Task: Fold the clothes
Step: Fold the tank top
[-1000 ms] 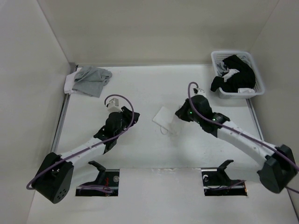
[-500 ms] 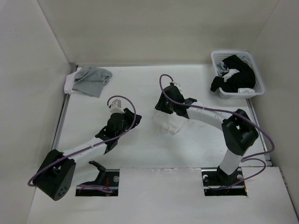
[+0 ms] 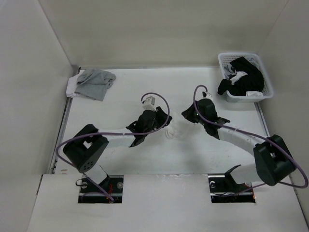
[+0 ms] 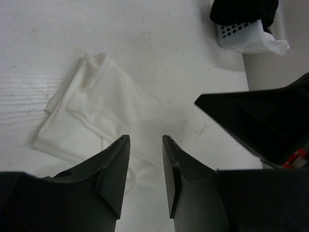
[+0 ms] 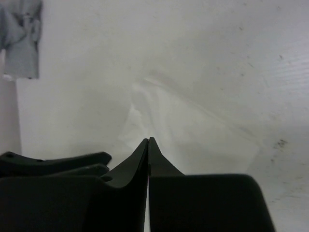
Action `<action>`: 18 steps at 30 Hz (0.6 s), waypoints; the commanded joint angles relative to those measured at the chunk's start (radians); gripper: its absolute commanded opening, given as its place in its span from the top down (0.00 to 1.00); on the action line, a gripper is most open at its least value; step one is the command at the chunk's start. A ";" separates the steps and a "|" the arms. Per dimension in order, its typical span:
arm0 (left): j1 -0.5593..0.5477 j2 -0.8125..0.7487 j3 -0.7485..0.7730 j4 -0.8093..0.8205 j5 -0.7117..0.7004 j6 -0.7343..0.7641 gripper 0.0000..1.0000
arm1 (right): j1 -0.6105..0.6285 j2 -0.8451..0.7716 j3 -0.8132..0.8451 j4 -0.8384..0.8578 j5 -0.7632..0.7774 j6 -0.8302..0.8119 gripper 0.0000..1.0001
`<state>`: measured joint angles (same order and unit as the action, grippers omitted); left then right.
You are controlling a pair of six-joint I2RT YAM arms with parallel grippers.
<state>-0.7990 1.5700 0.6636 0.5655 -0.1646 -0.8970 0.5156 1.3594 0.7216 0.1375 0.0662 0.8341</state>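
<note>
The clothes (image 3: pixel 175 127) are a small white garment lying crumpled on the table's middle, mostly hidden between the two arms from above. In the left wrist view the clothes (image 4: pixel 96 108) lie loosely folded, with a thin string near the fingers. My left gripper (image 3: pixel 164 120) (image 4: pixel 145 141) hovers at their near edge, jaws apart with nothing between them. My right gripper (image 3: pixel 186 115) (image 5: pixel 148 140) is shut, its tip over the clothes (image 5: pixel 193 130); no fabric shows between the fingers.
A white basket (image 3: pixel 222 60) with black clothes (image 3: pixel 244 77) stands at the back right and shows as the basket (image 4: pixel 241 34) in the left wrist view. A grey garment (image 3: pixel 94 82) (image 5: pixel 21 38) lies at the back left corner. Walls enclose the table on three sides.
My left arm has swung from the left side in to the white garment. My right arm, over the garment half a second ago, has drawn back a little to the right.
</note>
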 commanded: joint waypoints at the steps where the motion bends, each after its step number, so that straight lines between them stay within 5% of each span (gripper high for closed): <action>1: -0.002 0.097 0.089 0.128 0.008 0.001 0.69 | -0.024 0.036 -0.057 0.085 -0.063 -0.026 0.97; 9: 0.056 0.292 0.169 0.136 0.051 -0.063 0.71 | -0.059 0.158 -0.114 0.143 -0.074 -0.015 0.96; 18: 0.156 0.288 0.074 0.089 0.037 -0.105 0.71 | -0.059 0.161 -0.146 0.166 -0.059 0.011 0.96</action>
<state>-0.6537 1.8870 0.7734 0.6559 -0.1143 -0.9863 0.4633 1.5375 0.5854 0.2577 0.0025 0.8391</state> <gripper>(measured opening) 0.290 0.038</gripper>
